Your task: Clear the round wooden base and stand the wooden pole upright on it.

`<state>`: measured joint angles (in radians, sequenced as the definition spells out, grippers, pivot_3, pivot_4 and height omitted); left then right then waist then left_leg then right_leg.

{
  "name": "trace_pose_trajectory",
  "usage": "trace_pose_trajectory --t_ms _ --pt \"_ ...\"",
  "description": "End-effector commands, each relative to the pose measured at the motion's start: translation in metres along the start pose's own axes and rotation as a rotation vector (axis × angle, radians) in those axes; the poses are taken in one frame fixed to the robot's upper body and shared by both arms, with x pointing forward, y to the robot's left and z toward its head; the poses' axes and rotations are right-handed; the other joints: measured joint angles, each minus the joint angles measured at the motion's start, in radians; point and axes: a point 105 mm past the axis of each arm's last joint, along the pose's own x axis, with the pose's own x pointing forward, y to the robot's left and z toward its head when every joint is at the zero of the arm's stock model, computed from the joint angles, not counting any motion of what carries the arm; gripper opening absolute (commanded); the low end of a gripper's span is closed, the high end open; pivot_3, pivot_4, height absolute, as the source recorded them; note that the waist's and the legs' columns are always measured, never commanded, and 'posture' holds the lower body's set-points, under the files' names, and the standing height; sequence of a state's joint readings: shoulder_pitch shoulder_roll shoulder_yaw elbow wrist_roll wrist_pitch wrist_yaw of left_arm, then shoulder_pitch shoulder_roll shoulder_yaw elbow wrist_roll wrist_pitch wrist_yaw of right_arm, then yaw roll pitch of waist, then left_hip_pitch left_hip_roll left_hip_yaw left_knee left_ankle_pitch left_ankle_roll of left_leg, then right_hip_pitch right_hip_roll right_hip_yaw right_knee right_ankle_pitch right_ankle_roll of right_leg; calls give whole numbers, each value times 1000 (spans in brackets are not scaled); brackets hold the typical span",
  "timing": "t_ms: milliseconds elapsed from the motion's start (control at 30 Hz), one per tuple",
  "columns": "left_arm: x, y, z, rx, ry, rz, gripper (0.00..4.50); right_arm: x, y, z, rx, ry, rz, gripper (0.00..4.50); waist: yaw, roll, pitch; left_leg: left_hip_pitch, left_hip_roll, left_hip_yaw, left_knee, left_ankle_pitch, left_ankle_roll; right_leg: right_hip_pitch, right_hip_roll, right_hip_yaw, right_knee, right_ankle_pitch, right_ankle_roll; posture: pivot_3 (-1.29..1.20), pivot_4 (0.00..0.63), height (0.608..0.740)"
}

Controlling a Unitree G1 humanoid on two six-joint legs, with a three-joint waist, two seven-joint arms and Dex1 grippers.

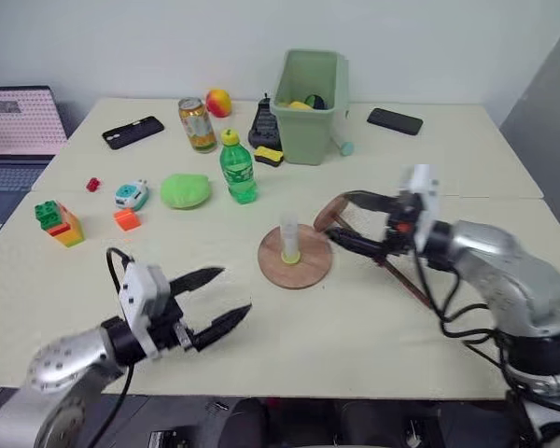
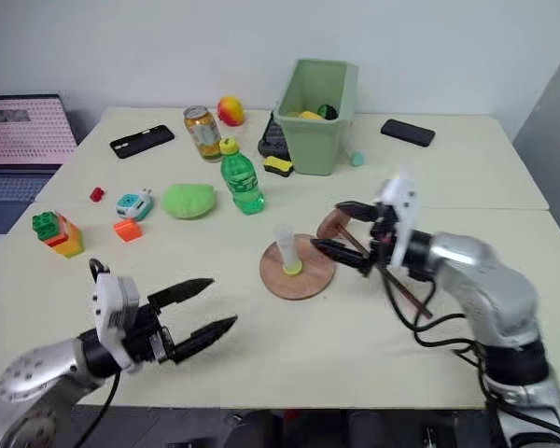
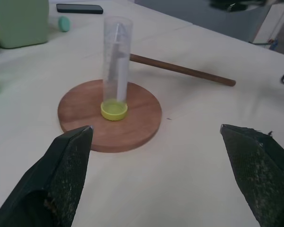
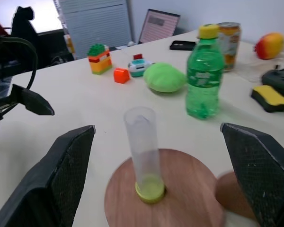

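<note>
A pale counter (image 1: 261,317) holds a flat round wooden base (image 1: 296,257) near its middle, with a short clear tube (image 1: 289,240) (yellow at the bottom) standing upright on it. The wooden pole (image 1: 403,281) lies flat just right of the base — its thick disc end (image 1: 329,217) sits beside the base's rim. The right claw (image 1: 343,220) hovers there, fingers apart, holding nothing. The left claw (image 1: 226,298) hangs over the counter's near edge, fingers also apart and empty. A green bottle (image 1: 237,168) and a green bin (image 1: 310,93) stand farther back.
</note>
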<state>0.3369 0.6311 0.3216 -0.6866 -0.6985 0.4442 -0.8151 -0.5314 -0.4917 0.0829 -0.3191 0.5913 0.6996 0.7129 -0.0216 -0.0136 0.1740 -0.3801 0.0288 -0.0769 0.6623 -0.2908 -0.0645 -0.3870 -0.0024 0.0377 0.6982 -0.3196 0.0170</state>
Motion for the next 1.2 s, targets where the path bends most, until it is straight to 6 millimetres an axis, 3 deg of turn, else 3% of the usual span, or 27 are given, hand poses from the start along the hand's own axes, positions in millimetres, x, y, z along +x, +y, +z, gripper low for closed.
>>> trace_pose_trajectory --t_ms 33,267,533,933,1033,1100,1167,1200 --pt "-4 -7 13 58 -64 44 4500 17 4 5 -35 -45 15 4462 4 0 0 0 0 1 0 0 0 0 0 1 0 0 0 0 150 740" --pt "-4 -16 12 58 -74 53 4500 39 1 -18 -25 -10 -17 4462 0 0 0 0 -1 1 0 0 0 0 0 2 0 0 0 0 150 740" --pt "3 -16 11 67 -90 66 4500 55 4 -13 -4 -46 -4 4462 -10 0 0 1 0 2 0 0 0 0 1 2 0 0 0 0 150 740" --pt "6 -8 10 53 -93 99 4500 56 7 -17 7 -30 26 1647 -10 0 0 1 0 1 0 0 0 -1 1 2 0 0 0 0 150 740" --pt "8 -7 10 52 -94 96 4500 55 6 -15 3 -39 27 1197 -10 0 0 1 0 1 0 0 0 0 1 2 0 0 0 0 150 740" --pt "9 -7 10 52 -97 94 4500 54 6 -4 4 -75 30 1196 -10 0 0 1 0 2 0 0 0 0 1 2 0 0 0 0 150 740" --pt "11 -6 14 58 -107 86 4500 49 3 23 20 -167 38 1196 -10 0 0 1 0 1 0 0 0 0 1 2 0 0 0 0 150 740" --pt "13 -7 20 65 -121 64 4500 37 -14 52 8 -234 -13 1196 -10 0 0 0 0 1 0 0 0 -1 1 2 0 0 0 0 150 740"
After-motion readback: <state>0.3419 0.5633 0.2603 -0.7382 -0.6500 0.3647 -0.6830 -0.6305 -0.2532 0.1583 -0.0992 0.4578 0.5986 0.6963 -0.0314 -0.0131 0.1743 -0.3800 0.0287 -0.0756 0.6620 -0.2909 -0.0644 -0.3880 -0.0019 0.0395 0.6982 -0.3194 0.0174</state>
